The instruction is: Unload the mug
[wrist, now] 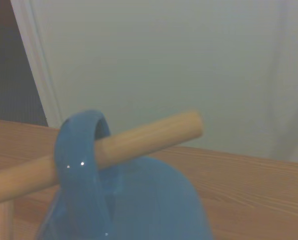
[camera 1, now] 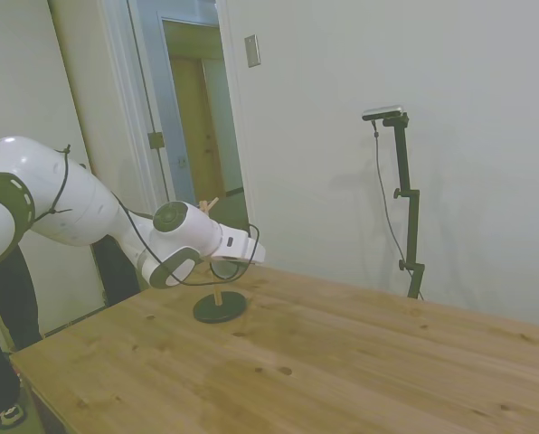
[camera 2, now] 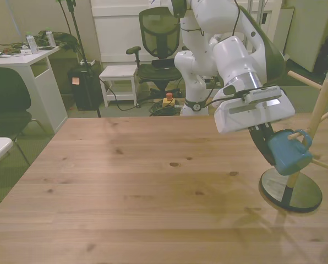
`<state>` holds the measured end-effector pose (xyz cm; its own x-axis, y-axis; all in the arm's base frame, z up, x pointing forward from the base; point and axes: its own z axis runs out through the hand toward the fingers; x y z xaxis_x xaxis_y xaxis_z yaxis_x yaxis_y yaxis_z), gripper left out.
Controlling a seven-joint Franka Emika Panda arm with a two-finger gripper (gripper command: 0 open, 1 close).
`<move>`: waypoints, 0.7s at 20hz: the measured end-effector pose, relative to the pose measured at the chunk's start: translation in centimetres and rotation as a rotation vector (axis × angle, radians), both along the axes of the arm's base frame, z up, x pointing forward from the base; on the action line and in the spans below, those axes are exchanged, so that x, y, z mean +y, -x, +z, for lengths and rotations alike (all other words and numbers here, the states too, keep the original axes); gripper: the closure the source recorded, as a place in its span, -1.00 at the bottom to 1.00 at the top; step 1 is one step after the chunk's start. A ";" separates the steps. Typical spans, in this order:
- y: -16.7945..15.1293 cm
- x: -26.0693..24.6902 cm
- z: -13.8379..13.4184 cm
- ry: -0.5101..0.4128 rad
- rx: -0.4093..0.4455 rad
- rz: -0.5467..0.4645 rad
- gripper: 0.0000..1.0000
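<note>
The mug hung by its handle on the stand's peg, unloading not done; whether the jaws gripped it was unclear.

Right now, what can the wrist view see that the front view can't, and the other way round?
Only the wrist view shows, close up, the wooden peg passing through the mug's handle. Only the front view shows the whole peg stand with its round black base, the white arm, and the office chair behind. Both show the blue mug hanging on its peg above the wooden table.
</note>
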<state>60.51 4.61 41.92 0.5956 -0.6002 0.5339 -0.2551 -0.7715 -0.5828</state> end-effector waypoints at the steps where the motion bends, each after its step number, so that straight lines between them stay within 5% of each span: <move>1: 0.1 0.0 0.0 -0.001 0.000 0.001 1.00; 14: 1.2 -0.1 0.6 -0.009 -0.030 0.005 1.00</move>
